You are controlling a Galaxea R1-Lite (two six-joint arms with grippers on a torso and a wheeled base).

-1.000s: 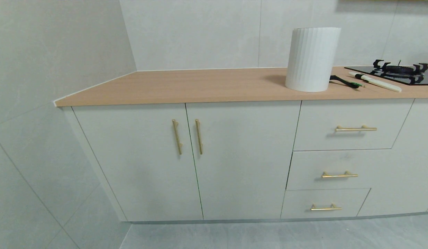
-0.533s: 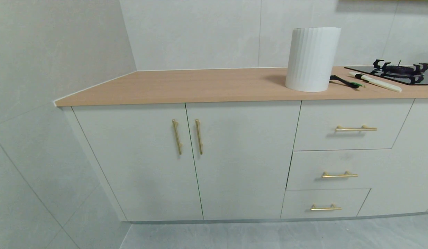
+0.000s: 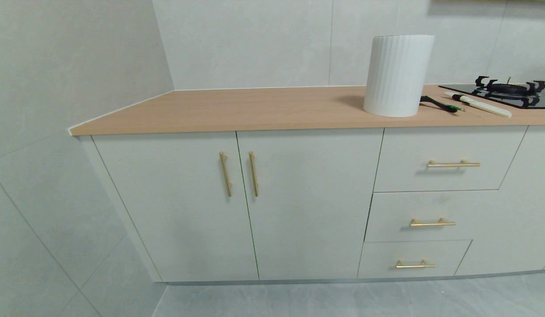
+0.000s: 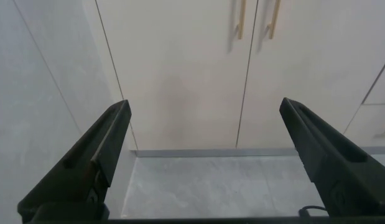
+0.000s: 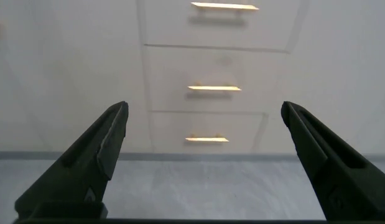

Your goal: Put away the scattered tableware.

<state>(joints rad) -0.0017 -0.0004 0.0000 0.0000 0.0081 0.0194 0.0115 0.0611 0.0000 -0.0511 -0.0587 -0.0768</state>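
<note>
My left gripper (image 4: 203,107) hangs low in front of the pale cabinet, its jaws released and spread wide, with nothing between them. Past them I see the pair of cabinet doors (image 4: 180,68) with their two upright brass handles (image 4: 241,18), the grey tiled floor (image 4: 204,186) below, and a tiled wall to one side.

My right gripper (image 5: 203,107) is just as slack, jaws wide apart and holding nothing. It faces the stack of three drawers (image 5: 217,68), each with a level brass bar handle (image 5: 214,88).

From my head I look onto the light wooden counter (image 3: 254,108). A tall white ribbed cylindrical container (image 3: 398,75) stands upright on the right part of it, nearer the front edge than the back wall.

The scattered tableware lies just to the right of that container. A thin black-handled utensil with a green tip (image 3: 439,104) rests flat, its handle end close to the container's base. Beside it lies a longer cream-coloured utensil with a dark band (image 3: 479,105), slanted toward the front edge. It lies along the edge of the black glass gas hob (image 3: 541,99) at the counter's far right, where a black burner grate (image 3: 508,86) sits
</note>
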